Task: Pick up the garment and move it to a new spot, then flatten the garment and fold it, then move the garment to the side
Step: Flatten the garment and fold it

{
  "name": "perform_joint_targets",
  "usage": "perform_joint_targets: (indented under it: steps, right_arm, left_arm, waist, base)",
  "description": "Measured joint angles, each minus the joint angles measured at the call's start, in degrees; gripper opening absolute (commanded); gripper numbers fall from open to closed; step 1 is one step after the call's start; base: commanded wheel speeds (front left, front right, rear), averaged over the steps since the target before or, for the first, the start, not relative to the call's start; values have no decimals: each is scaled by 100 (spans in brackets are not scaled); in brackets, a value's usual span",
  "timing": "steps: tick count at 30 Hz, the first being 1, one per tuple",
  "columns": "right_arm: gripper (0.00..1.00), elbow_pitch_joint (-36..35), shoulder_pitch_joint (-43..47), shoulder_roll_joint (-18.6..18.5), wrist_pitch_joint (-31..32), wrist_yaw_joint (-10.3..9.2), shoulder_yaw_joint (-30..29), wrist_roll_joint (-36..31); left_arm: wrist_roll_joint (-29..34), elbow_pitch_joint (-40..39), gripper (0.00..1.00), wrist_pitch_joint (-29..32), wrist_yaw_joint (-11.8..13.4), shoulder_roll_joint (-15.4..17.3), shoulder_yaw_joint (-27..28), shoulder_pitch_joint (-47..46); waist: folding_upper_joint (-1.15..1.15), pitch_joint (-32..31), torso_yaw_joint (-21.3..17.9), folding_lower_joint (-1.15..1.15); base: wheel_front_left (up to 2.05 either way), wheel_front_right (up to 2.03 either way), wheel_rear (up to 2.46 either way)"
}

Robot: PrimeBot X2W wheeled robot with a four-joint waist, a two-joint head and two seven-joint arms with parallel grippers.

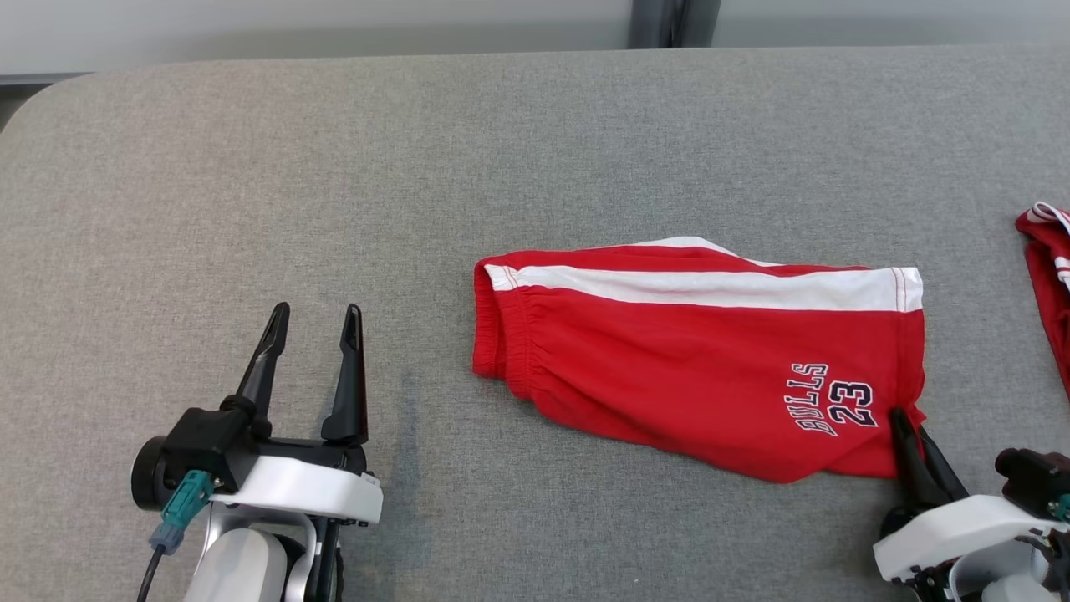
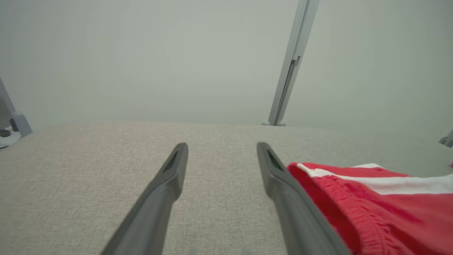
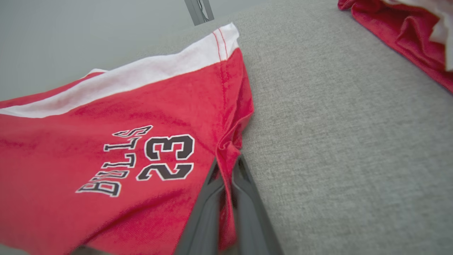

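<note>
The right fingers are squeezed together on a pinch of cloth at the near hem corner of the red shorts, just to the right of the "BULLS 23" print. In the right wrist view the hem puckers into a small upright fold that runs down between the two dark tips. The rest of the leg spreads out flat to their left.

From that held corner the shorts stretch flat across the grey counter toward the left fingers. The gathered elastic waistband is the end nearest them. A white stripe runs along the side of the shorts farther from both sets of fingers.

The left fingers stand spread wide with only bare counter showing between them. Their tips do not touch the surface. The waistband lies off to their right, apart from them, across a strip of bare counter. In the left wrist view it shows just past the right-hand finger. Ahead of these fingers the cloth surface runs to its far edge, where a pale wall and a grey metal post rise.

Out to the right of the right fingers a second red garment with white trim lies crumpled on the counter. Open grey cloth separates it from the shorts.
</note>
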Motion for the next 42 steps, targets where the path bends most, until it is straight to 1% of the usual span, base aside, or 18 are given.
perform_joint_targets:
  steps: [4,8,9,11,15,19,25,29,31,32,33,34,35,36,42]
  right_arm:
    - [0,-370,-9,31,258,-11,58,-22]
    - [0,-1028,-157,44,534,-10,265,-76]
    - [0,-1350,-293,47,692,-10,399,-108]
    - [0,-1602,-504,66,864,-11,601,-166]
    - [0,-1792,-985,224,1135,-11,1204,-185]
    - [0,-1630,-1415,413,1218,-11,1834,-56]
    - [0,-979,-1852,592,1229,-11,2794,347]
    - [0,-565,-1954,642,1202,-10,3434,649]
    - [0,-356,-2012,643,1150,-11,3662,700]
    - [0,-356,-2012,643,1150,-11,3662,700]
    - [0,-187,-2079,645,1063,-11,3827,716]
    - [35,-187,-2079,645,1063,-11,3827,716]
    - [80,-121,-2121,646,1013,-10,3910,711]
    - [100,-65,-2156,646,957,-11,3978,703]
    - [100,-52,-2262,638,464,-10,4290,464]
  left_arm:
    - [-21,18,100,0,0,-2,-47,3]
    - [-38,42,100,1,-1,-1,-76,3]
    - [-42,52,100,11,0,-2,-90,3]
    - [-47,58,100,19,-1,-1,-111,1]
    - [-58,77,100,34,-19,-2,-172,-18]
    - [-62,102,100,34,-19,-8,-233,-30]
    - [-81,145,100,32,-31,-36,-315,-92]
    - [-121,201,100,25,-42,-53,-324,-97]
    - [-131,210,100,24,-33,-60,-331,-102]
    - [-131,210,100,24,-33,-60,-331,-102]
    - [-131,213,100,16,-16,-65,-328,-104]
    - [-131,213,100,16,-16,-65,-328,-104]
    - [-131,216,100,15,-16,-66,-332,-105]
    - [-131,221,100,15,-16,-67,-331,-105]
    - [-126,249,100,10,-10,-58,-338,-105]
  waist:
    - [0,-52,-16,0]
    - [0,-114,0,0]
    - [0,-138,15,0]
    - [0,-157,40,0]
    - [0,-179,124,0]
    - [0,-194,254,0]
    - [0,-133,491,0]
    - [0,-71,595,0]
    - [0,-45,613,0]
    - [0,-45,613,0]
    - [0,-31,604,0]
    - [0,-31,604,0]
    - [0,-26,591,0]
    - [0,-26,574,0]
    - [0,-62,450,0]
  base:
    - [0,0,0]
    - [0,0,0]
    - [0,0,0]
    - [0,0,0]
    - [0,0,0]
    - [0,0,0]
    - [0,0,0]
    - [0,0,0]
    - [0,0,0]
    - [0,0,0]
    - [0,0,0]
    - [0,0,0]
    - [0,0,0]
    - [0,0,0]
    - [0,0,0]
